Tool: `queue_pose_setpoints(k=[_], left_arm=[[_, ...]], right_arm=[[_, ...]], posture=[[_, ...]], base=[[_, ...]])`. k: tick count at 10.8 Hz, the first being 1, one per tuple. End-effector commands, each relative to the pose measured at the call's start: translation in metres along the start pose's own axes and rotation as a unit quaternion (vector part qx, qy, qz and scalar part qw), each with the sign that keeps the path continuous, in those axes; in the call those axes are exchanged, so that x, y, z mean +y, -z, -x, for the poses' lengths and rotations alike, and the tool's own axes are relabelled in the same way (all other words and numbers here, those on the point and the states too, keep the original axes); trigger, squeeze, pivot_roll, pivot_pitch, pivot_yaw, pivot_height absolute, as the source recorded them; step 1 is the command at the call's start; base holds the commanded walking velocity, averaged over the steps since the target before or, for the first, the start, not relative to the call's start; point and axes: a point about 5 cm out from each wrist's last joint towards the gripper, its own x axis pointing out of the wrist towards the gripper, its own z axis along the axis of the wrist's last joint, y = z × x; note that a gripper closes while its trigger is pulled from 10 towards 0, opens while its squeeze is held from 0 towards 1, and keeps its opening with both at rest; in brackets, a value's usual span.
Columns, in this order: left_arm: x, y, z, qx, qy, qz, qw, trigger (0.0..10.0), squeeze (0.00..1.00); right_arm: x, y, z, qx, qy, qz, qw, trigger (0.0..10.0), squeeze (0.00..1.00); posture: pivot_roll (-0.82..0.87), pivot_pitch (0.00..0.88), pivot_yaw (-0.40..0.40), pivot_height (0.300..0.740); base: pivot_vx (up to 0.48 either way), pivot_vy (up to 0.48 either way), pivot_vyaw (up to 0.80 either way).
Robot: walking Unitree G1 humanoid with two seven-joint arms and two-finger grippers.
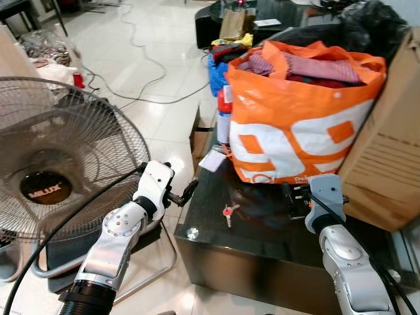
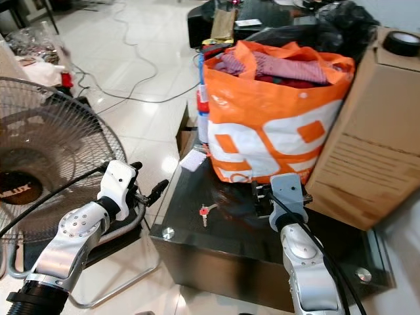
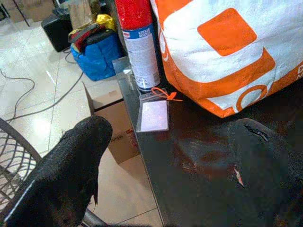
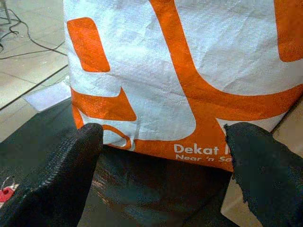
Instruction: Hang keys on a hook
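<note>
A small bunch of keys with a red tag (image 1: 228,212) lies on the black glass table (image 1: 262,246), near its front left corner. My left gripper (image 1: 178,190) hovers open just off the table's left edge, level with the top and left of the keys. Its two fingers (image 3: 71,161) stand wide apart with nothing between them. My right gripper (image 1: 295,198) is open over the table, right of the keys and close in front of the orange and white bag (image 1: 295,125). The red key tag (image 4: 4,194) shows beside one right finger.
The bag, full of clothes, takes up the table's back. A cardboard box (image 1: 387,157) leans at its right. A red and blue spray can (image 3: 139,42) and a clear card sleeve (image 3: 154,115) sit by the bag's left corner. A standing fan (image 1: 52,164) is on the floor to the left, with cables behind.
</note>
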Motion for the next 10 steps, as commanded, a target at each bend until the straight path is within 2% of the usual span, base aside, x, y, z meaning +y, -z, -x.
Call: queue_pose_setpoints(k=[1,6,10], left_arm=[[0.0038,-0.0025,-0.0016,-0.001,-0.005,-0.011,1.0,10.0,0.05],[0.0028,-0.0033,-0.0017,-0.006,-0.002,-0.01,1.0,10.0,0.05],[0.0038,-0.0031,-0.0023,-0.008,-0.012,-0.003,1.0,10.0,0.04]], right_arm=[[-0.0023,-0.0029,0.0004,-0.006,0.005,0.005,1.0,10.0,0.0],[-0.0008,-0.0036,0.0002,-0.007,0.004,0.01,1.0,10.0,0.0],[-0.0023,-0.0016,0.0007,-0.002,0.003,0.012,1.0,10.0,0.0]], posture=[[-0.09,0.0,0.069,0.74],[-0.09,0.0,0.069,0.74],[-0.09,0.0,0.072,0.74]], base=[[0.0,-0.304,0.0],[0.0,-0.389,0.0],[0.0,0.0,0.0]])
